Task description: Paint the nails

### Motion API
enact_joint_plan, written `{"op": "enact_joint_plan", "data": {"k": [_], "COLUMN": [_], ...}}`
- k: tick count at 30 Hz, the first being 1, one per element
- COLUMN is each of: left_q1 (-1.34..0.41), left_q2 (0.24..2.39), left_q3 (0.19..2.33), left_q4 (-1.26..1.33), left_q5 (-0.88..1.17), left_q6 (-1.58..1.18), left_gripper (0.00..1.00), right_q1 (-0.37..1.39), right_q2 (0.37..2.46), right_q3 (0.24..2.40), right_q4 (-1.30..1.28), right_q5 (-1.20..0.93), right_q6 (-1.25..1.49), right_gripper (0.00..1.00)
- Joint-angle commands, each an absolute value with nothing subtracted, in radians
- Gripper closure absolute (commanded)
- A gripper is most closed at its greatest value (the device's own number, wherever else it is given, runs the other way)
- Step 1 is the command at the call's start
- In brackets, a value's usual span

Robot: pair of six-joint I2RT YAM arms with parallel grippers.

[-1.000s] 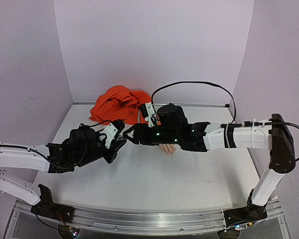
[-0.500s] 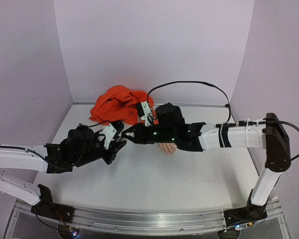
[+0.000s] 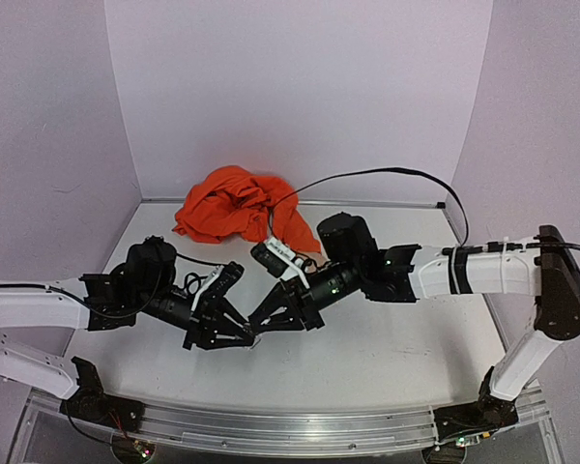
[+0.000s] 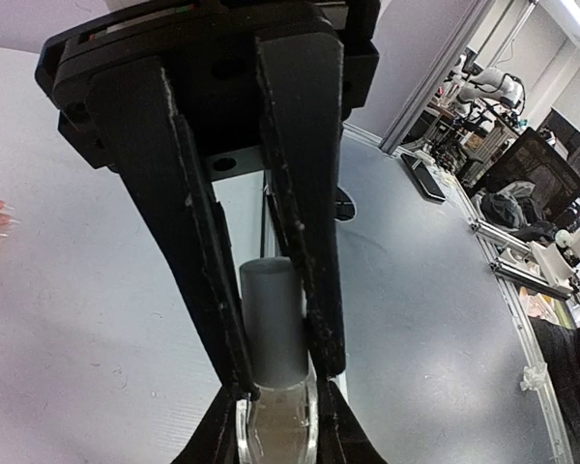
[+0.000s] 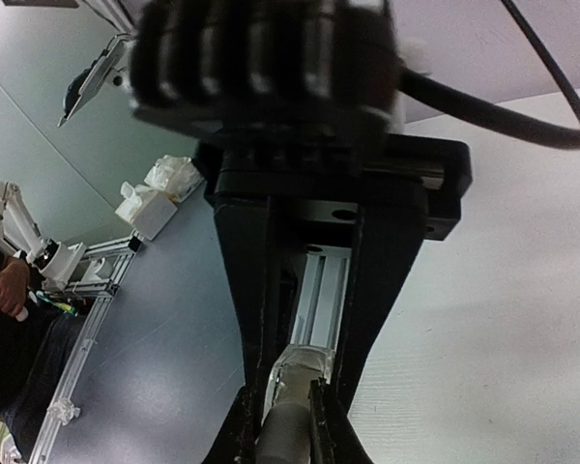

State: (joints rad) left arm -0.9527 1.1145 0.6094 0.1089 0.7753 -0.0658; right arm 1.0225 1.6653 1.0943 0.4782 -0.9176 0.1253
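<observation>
Table point(image 3: 367, 358) lies white between 3 lilac walls point(image 3: 300, 87).

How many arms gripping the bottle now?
2. Left white-and-black arm from the left, right arm from the right; both jaws shut on the small clear grey-capped bottle mid-table.

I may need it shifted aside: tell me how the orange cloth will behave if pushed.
The orange cloth lies crumpled in soft folds, so it is probably floppy and would bunch up rather than slide whole. It looks thin, so it is likely light.
</observation>
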Motion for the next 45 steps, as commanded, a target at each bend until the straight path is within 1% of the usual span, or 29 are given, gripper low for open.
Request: {"op": "enact_joint_plan", "data": {"k": [1,5,6,7,9,13,15,20,24,27,31,35,36,37,39,40,42,43,45], "left_q1": [-0.956,-0.958,-0.965,-0.971,-0.986,-1.024,-1.033,-1.055,-1.064,-1.067,-1.071,-1.071,-1.071,-1.071,-1.070,-1.069,-1.065,-1.060,-1.027], "left_q2": [1.073,1.047,1.046,1.049,1.062,1.121,1.155,1.205,1.202,1.188,1.167,1.154,1.149,1.140,1.120,1.102,1.076,1.063,1.039], "left_q3": [0.656,0.625,0.620,0.615,0.613,0.640,0.657,0.683,0.681,0.673,0.657,0.648,0.647,0.646,0.640,0.634,0.624,0.620,0.617], "left_q4": [0.280,0.278,0.277,0.276,0.275,0.276,0.278,0.279,0.281,0.283,0.285,0.285,0.286,0.283,0.284,0.284,0.284,0.284,0.285], "left_q5": [0.674,0.277,0.183,0.092,-0.054,-0.258,-0.310,-0.368,-0.369,-0.365,-0.358,-0.346,-0.339,-0.327,-0.263,-0.215,-0.074,0.036,0.320], "left_q6": [0.012,0.074,0.089,0.103,0.134,0.182,0.193,0.216,0.218,0.203,0.185,0.174,0.171,0.164,0.142,0.125,0.117,0.114,0.083], "left_gripper": [1.00,1.00,1.00,1.00,1.00,1.00,1.00,1.00,1.00,1.00,1.00,1.00,1.00,1.00,1.00,1.00,1.00,1.00,1.00], "right_q1": [1.033,1.029,1.028,1.027,1.027,1.026,1.027,1.028,1.027,1.026,1.026,1.024,1.022,1.019,1.010,1.005,0.996,0.994,0.996], "right_q2": [1.602,1.558,1.546,1.536,1.524,1.537,1.564,1.666,1.747,1.788,1.810,1.826,1.826,1.821,1.798,1.782,1.748,1.730,1.700], "right_q3": [1.085,1.067,1.060,1.057,1.056,1.077,1.104,1.225,1.300,1.323,1.330,1.333,1.330,1.321,1.292,1.259,1.214,1.198,1.138], "right_q4": [0.480,0.482,0.485,0.485,0.485,0.490,0.497,0.505,0.505,0.506,0.511,0.531,0.548,0.562,0.593,0.616,0.668,0.680,0.710], "right_q5": [-0.812,-0.483,-0.413,-0.350,-0.268,-0.147,-0.128,-0.137,-0.144,-0.146,-0.146,-0.203,-0.222,-0.247,-0.285,-0.322,-0.450,-0.554,-0.860], "right_q6": [0.106,0.210,0.248,0.286,0.356,0.524,0.596,0.669,0.700,0.726,0.748,0.746,0.741,0.732,0.713,0.693,0.597,0.512,0.333], "right_gripper": [0.87,0.40,0.31,0.25,0.20,0.19,0.21,0.31,0.42,0.45,0.46,0.62,0.69,0.78,0.93,0.99,1.00,1.00,1.00]}}
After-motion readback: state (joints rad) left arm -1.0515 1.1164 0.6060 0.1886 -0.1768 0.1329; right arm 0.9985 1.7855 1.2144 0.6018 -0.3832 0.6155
